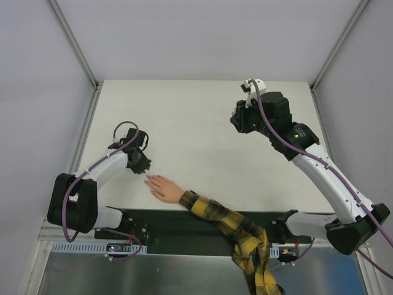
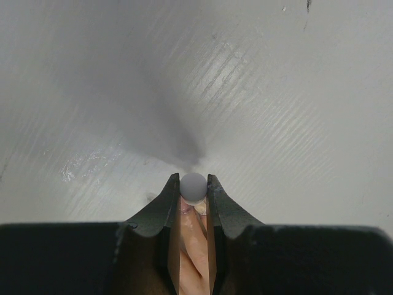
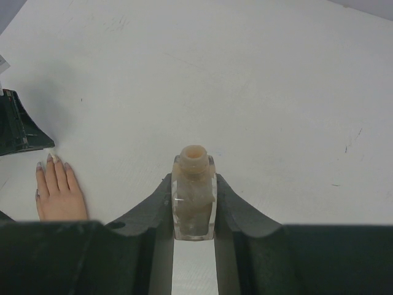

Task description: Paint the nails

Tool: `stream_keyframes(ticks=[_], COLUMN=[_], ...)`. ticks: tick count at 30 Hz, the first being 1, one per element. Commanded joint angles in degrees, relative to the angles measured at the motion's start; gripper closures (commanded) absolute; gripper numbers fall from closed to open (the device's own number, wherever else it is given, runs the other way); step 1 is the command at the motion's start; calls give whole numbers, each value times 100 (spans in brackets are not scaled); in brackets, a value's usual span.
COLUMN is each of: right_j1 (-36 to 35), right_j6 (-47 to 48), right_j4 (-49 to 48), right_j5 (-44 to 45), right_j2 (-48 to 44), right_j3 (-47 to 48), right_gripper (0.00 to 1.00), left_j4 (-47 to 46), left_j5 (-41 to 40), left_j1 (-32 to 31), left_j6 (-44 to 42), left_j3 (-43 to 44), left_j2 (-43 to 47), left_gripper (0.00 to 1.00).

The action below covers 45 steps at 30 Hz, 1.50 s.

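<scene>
A small flesh-coloured hand (image 1: 164, 188) ends a yellow-and-black plaid sleeve (image 1: 228, 222) and lies flat near the table's front edge. Its tiny pale nails (image 1: 148, 179) point left. My left gripper (image 1: 140, 164) hovers right at those fingertips, shut on a grey round brush cap (image 2: 194, 189). The left wrist view shows the fingers and a nail (image 2: 201, 208) beneath the jaws; the brush itself is hidden. My right gripper (image 1: 242, 120) is raised at the back right, shut on an open clear polish bottle (image 3: 194, 203). The right wrist view shows the hand (image 3: 59, 192) and its nails (image 3: 52, 159).
The white table (image 1: 196, 117) has metal frame posts at its back corners. The sleeve hangs over the black front rail (image 1: 166, 224) between the arm bases. The dark left gripper (image 3: 18, 126) shows at the left edge of the right wrist view.
</scene>
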State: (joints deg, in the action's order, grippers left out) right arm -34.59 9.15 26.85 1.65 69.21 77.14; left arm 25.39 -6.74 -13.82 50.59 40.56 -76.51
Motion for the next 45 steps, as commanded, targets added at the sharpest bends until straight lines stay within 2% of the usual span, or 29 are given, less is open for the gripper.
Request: stream_keyframes(ticks=[1,31,45], right_j1=[5,5,5], right_j6=[-9,70,26], right_j4=[-180,-224,-321], right_j5=[-24,19,-42], right_j2=[-13,110,-127], right_j3=[169,284,82], right_gripper=[100,100,100], left_j4=[-25,-113,124], left_j5=[-178,-398,-55], left_j1=[-6,90,143], left_j6=[4,-67,-277], left_j3=[-4,23,233], left_j2=[-57,-110,242], left_gripper=[100,100,100])
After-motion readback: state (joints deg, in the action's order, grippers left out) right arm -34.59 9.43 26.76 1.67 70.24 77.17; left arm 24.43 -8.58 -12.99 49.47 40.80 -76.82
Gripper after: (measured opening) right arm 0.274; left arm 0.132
